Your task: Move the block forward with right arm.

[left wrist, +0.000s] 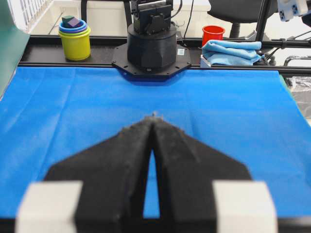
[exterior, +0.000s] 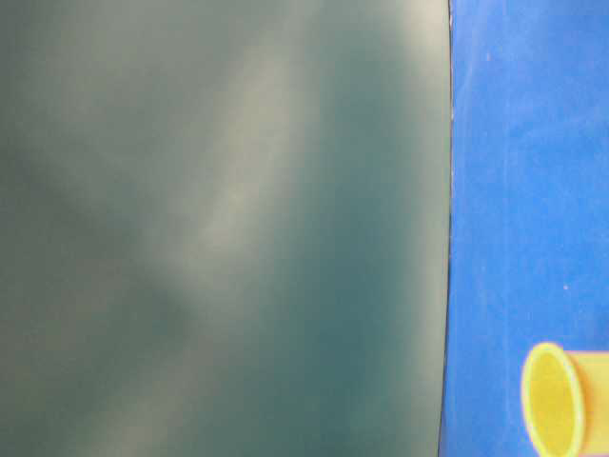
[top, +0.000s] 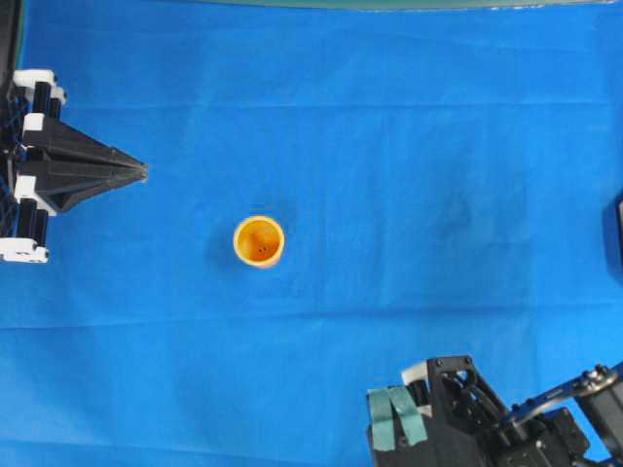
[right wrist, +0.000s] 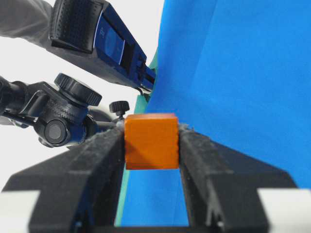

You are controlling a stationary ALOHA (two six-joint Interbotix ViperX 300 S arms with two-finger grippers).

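The block (right wrist: 151, 141), a small orange cube, sits clamped between the two black fingers of my right gripper (right wrist: 151, 133), lifted off the blue cloth near its edge. From overhead the block is out of view. My left gripper (top: 144, 172) rests at the far left, its pointed fingers pressed together on nothing, and its tip (left wrist: 154, 116) hovers over bare cloth. The yellow-orange cup (top: 259, 241) stands upright mid-table, apart from both arms.
A dark green board (exterior: 219, 228) fills most of the table-level view beside the cup (exterior: 557, 398). Beyond the cloth's far edge are an arm base (left wrist: 151, 46), stacked cups (left wrist: 75, 39), a red cup (left wrist: 213, 34) and a folded blue towel (left wrist: 232, 51). A camera mount (right wrist: 63, 116) is off-table.
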